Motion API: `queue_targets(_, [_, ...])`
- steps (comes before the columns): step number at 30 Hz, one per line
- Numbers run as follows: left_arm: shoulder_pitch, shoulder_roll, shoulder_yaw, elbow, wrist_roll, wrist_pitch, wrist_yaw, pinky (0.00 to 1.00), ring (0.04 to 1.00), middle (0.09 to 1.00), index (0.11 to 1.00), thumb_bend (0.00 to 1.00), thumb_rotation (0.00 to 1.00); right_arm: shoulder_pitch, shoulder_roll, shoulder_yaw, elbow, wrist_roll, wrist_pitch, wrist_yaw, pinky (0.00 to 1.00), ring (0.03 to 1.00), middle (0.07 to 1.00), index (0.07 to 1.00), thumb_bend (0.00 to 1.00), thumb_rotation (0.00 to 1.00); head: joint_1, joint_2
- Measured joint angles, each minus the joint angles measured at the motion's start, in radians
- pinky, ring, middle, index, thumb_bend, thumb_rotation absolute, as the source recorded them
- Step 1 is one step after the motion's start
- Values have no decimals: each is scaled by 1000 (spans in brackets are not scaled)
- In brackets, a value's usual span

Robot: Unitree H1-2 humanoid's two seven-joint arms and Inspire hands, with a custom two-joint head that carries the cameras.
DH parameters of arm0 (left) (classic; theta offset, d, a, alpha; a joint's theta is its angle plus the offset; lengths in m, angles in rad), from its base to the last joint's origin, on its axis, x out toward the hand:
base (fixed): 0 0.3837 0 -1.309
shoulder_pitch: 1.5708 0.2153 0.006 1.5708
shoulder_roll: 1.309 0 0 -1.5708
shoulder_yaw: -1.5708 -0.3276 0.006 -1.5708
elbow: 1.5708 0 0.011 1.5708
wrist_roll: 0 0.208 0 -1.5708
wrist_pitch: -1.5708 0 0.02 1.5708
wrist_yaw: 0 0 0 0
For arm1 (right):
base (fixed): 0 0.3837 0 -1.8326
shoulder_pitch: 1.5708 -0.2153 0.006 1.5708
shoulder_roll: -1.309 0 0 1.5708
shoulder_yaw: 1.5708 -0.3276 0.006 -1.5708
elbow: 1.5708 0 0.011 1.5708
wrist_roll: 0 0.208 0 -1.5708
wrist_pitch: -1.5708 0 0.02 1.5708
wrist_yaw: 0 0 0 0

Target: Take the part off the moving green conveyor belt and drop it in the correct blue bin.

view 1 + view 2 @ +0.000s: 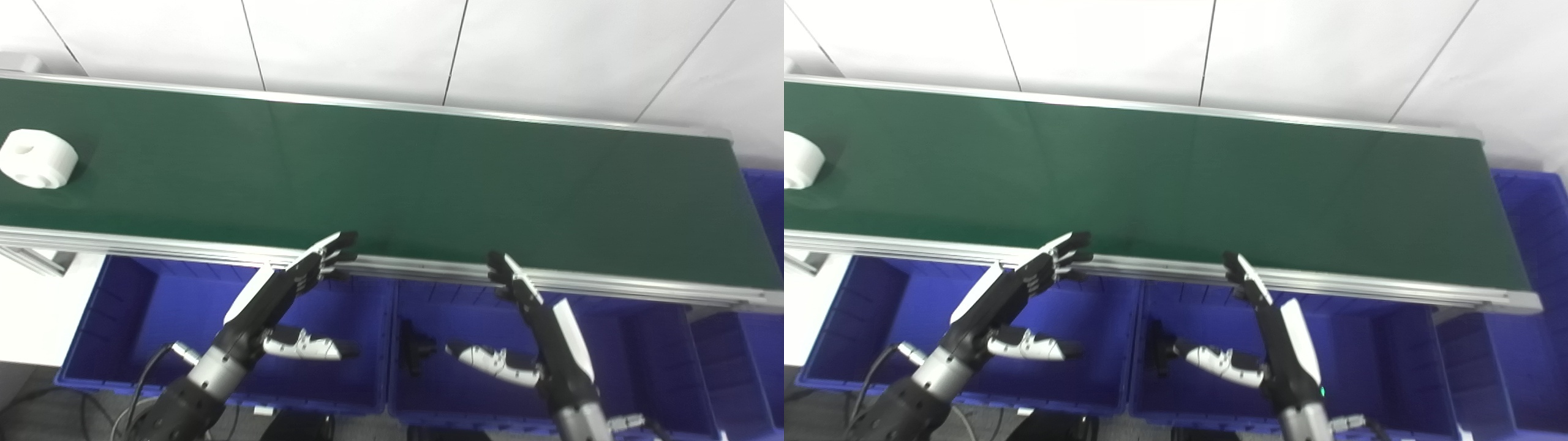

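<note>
A white, round plastic part with a hole through it (38,158) lies at the far left of the long green conveyor belt (392,177), well apart from both hands. The left hand (288,288) and right hand (527,300) hover empty, fingers spread, over the blue plastic bins (122,318) at the belt's near rail. A late or mistimed reach would likely let the part ride past. The left eye view shows the whole part; the right eye view crops it at the picture's left edge. A small dark piece (415,349) lies in the middle bin.
</note>
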Motion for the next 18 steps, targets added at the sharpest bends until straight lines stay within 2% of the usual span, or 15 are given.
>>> queue_targets(6, [-9, 8, 4, 28, -22, -19, -1, 778, 895, 948, 912, 631, 316, -1, 12, 9, 1, -26, 0, 0, 819, 867, 882, 921, 753, 237, -37, -9])
queue_targets(9, [-8, 23, 10, 36, -32, -21, -4, 787, 896, 946, 915, 635, 329, 0, 27, 20, 4, -40, 0, -1, 813, 865, 881, 921, 753, 233, -63, -37])
queue_targets(10, [-7, 30, 11, 36, -36, -24, -4, 791, 897, 945, 915, 629, 314, 0, 33, 25, 7, -45, 0, -4, 805, 863, 883, 922, 754, 228, -63, -61])
queue_targets(12, [-3, 41, 16, 36, -45, -26, -5, 791, 898, 946, 915, 625, 303, 0, 36, 34, 19, -59, -2, -10, 802, 863, 885, 923, 756, 231, -63, -61])
queue_targets(14, [3, 46, 18, 37, -45, -34, -5, 778, 893, 944, 910, 620, 295, 2, 37, 38, 39, -68, -6, -14, 791, 861, 887, 920, 763, 245, -62, -116])
queue_targets(16, [10, 48, 18, 46, -45, -61, -6, 777, 892, 944, 908, 617, 292, 11, 36, 42, 44, -78, -6, -20, 790, 865, 892, 922, 764, 250, -61, -123])
queue_targets(17, [13, 48, 18, 52, -45, -70, -5, 767, 888, 941, 904, 627, 294, 17, 37, 45, 44, -80, -6, -22, 788, 865, 894, 922, 767, 249, -45, -176])
queue_targets(18, [17, 48, 18, 59, -45, -78, -5, 760, 884, 938, 900, 634, 296, 21, 37, 48, 46, -81, -7, -24, 784, 864, 895, 922, 766, 245, -37, -190])
